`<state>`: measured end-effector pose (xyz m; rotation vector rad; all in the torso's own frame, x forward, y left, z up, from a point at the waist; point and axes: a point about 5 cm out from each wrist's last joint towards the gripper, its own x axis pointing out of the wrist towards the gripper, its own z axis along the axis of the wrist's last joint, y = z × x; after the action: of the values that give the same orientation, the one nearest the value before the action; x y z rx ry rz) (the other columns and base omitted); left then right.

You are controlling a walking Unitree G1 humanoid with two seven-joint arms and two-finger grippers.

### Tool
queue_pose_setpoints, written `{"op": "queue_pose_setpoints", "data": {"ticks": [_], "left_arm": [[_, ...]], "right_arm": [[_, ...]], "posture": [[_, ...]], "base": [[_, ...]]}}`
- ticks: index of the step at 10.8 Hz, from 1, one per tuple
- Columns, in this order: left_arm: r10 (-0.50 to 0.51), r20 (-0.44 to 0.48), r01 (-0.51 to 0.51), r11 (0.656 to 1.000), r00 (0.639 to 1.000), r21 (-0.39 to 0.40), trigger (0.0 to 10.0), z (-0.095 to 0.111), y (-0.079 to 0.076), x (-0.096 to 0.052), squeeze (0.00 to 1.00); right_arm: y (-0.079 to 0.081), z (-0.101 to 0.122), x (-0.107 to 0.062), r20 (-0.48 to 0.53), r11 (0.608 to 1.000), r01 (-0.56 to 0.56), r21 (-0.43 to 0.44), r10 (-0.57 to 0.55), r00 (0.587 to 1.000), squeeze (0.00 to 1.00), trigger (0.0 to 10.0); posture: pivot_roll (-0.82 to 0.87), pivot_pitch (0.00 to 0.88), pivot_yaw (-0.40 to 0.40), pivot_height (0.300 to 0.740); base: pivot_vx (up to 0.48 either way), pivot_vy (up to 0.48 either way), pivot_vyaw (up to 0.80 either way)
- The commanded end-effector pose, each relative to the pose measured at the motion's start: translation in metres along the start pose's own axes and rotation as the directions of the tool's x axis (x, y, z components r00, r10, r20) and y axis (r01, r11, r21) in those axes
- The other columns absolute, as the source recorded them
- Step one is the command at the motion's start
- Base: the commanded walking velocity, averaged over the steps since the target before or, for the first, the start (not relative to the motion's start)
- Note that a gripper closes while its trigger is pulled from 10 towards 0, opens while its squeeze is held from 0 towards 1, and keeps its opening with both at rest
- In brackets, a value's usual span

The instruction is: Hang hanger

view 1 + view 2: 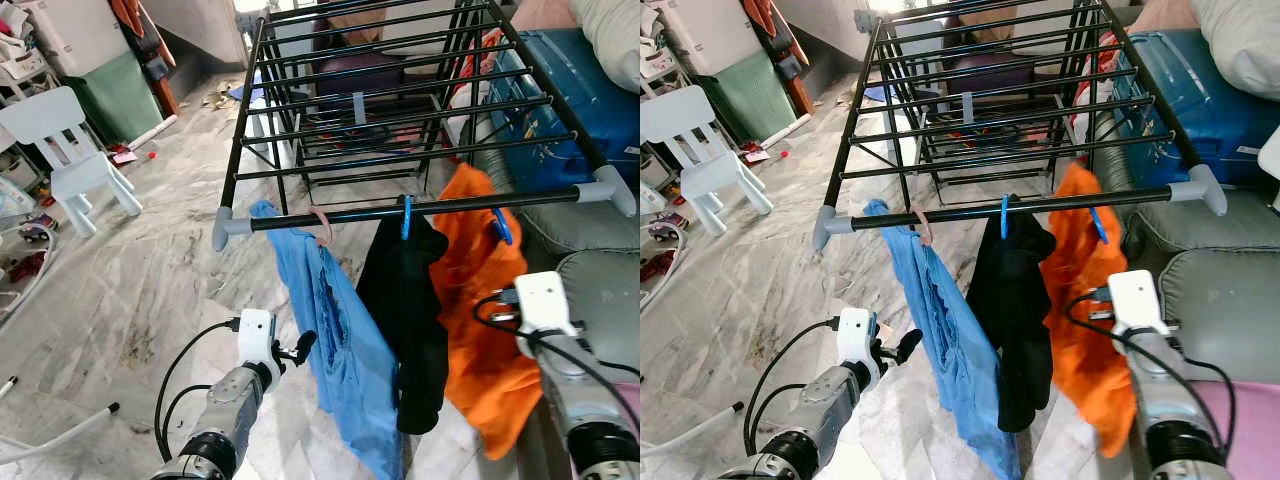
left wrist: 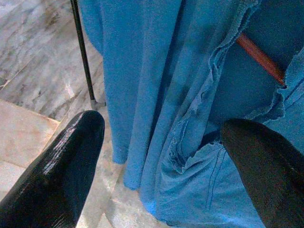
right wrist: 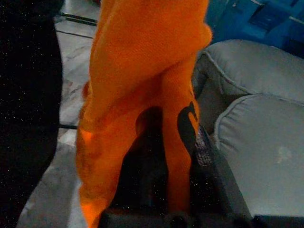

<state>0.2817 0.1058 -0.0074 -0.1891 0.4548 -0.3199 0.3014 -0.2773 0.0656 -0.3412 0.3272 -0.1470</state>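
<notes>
A black folding drying rack [image 1: 400, 120] stands on a marble floor [image 1: 150, 260]. Three garments hang side by side from its near rail [image 1: 420, 208]: a blue shirt [image 1: 340, 340] on a pinkish hanger hook [image 1: 322, 226], a black garment [image 1: 408, 310] on a blue hanger hook [image 1: 405, 216], and an orange garment [image 1: 480, 320] on another blue hook [image 1: 502, 228]. So the hangers already sit on the rail.

The left end effector [image 1: 298, 351] is low, just beside the blue shirt's edge, its two black fingers [image 2: 57, 166] spread apart with nothing between them. In the left wrist view a reddish hanger bar [image 2: 260, 57] shows inside the shirt. The right end effector [image 3: 161, 156] is pressed close against the orange garment; whether its black fingers are open or closed cannot be told, as cloth partly covers them. A grey sofa cushion [image 1: 600, 290] and a blue suitcase [image 1: 560, 100] lie to the right; a white child's chair [image 1: 70, 150] stands well to the left.

Risks, as judged from here: either end effector could snag loose fabric as it draws away and drag a hook off the rail, dropping the garment. The right one looks most exposed, being pressed close against orange cloth. The pink hook sits near the rail's left end, so a sideways tug could slide it toward the grey end cap [image 1: 224, 228]. A hard pull might also shift the light rack.
</notes>
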Motion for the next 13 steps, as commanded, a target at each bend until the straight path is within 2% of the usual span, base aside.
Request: {"op": "queue_pose_setpoints", "data": {"ticks": [1,3,5,6,7,8,10,13], "left_arm": [[0.018,-0.008,-0.018,1.0,1.0,0.012,10.0,-0.001,0.006,-0.002,0.0],[0.019,-0.014,-0.019,1.0,1.0,0.014,10.0,-0.003,0.006,-0.003,0.0],[0.007,-0.025,-0.007,1.0,1.0,0.021,10.0,-0.003,0.004,-0.002,0.0],[0.0,-0.029,0.0,1.0,1.0,0.025,10.0,-0.003,0.003,-0.001,0.0],[-0.012,-0.036,0.013,0.999,0.999,0.03,10.0,-0.003,0.0,0.0,0.0],[-0.021,-0.04,0.022,0.999,0.999,0.034,10.0,-0.003,-0.002,0.0,0.0],[-0.029,-0.04,0.031,0.999,0.999,0.036,10.0,-0.002,-0.005,0.002,0.0],[-0.015,-0.045,0.016,0.999,0.999,0.038,10.0,-0.003,-0.001,0.0,0.0]], "right_arm": [[-0.003,0.023,0.002,0.099,1.0,0.008,0.015,-0.009,0.995,0.0,10.0],[0.006,-0.012,-0.015,0.026,1.0,-0.001,0.016,0.0,1.0,0.0,10.0],[0.011,-0.03,-0.031,0.017,0.998,0.022,0.054,-0.023,1.0,0.0,10.0],[0.009,-0.027,-0.038,0.048,0.996,0.047,0.073,-0.051,0.998,0.0,10.0],[0.005,-0.01,-0.041,0.121,0.994,0.064,0.092,-0.075,0.99,0.0,10.0],[0.001,-0.003,-0.04,0.142,0.993,0.079,0.083,-0.09,0.986,0.0,10.0],[-0.011,0.015,-0.03,0.161,0.992,0.102,0.068,-0.112,0.981,0.0,10.0],[-0.02,0.034,-0.012,0.128,0.996,0.07,0.059,-0.077,0.989,0.0,10.0]], "posture": [[-0.14,0.0,0.149,0.74],[-0.15,0.001,0.153,0.74],[-0.17,0.012,0.165,0.74],[-0.18,0.016,0.172,0.74],[-0.2,0.021,0.182,0.74],[-0.2,0.021,0.185,0.74],[-0.2,0.019,0.187,0.74],[-0.18,0.017,0.179,0.74]], "base": [[0.0,0.0,0.0],[0.0,0.0,0.0],[0.0,0.0,0.0],[0.0,0.0,0.0],[0.0,0.0,0.0],[0.0,0.0,0.0],[0.0,0.0,0.0],[0.0,0.0,0.0]]}}
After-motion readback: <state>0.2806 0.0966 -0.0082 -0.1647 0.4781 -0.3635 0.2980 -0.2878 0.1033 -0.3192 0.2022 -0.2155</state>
